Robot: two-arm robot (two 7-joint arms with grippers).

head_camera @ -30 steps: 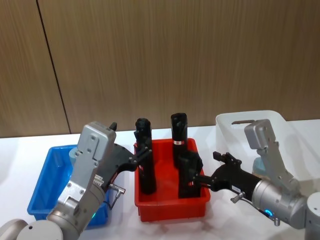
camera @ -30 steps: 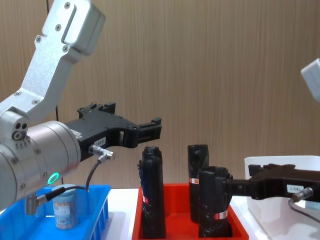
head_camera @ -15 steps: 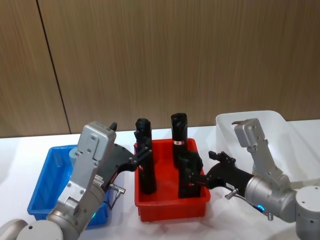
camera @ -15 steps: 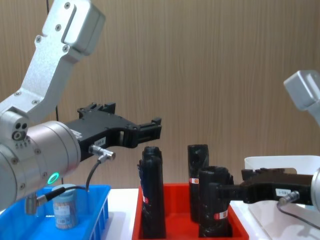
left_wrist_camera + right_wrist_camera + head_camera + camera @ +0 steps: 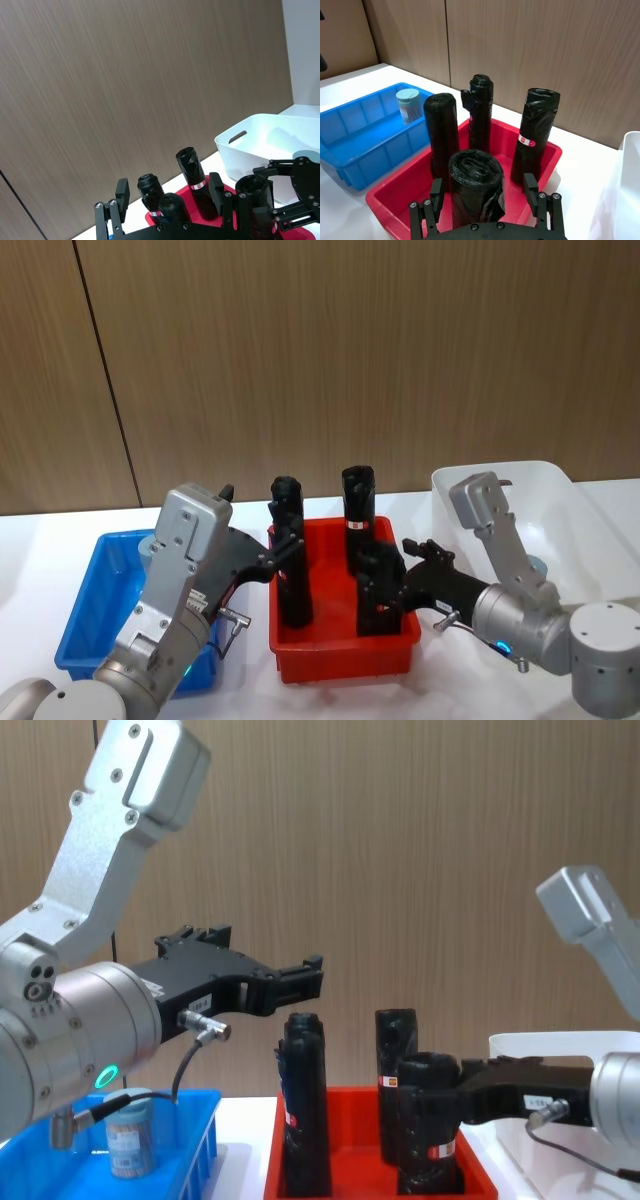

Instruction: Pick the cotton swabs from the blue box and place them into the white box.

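My right gripper (image 5: 482, 210) reaches over the red tray's (image 5: 345, 650) right side with fingers spread wide, flanking the nearest black roll (image 5: 476, 182) without gripping it. My left gripper (image 5: 300, 978) hangs released above the tray's left edge, beside the blue box (image 5: 85, 610). One swab jar (image 5: 409, 105) stands by the blue box's back wall, its side label too small to read. Another pale lid (image 5: 309, 156) lies inside the white box (image 5: 570, 510). The rolls carry red-white labels (image 5: 526, 141) that I cannot read.
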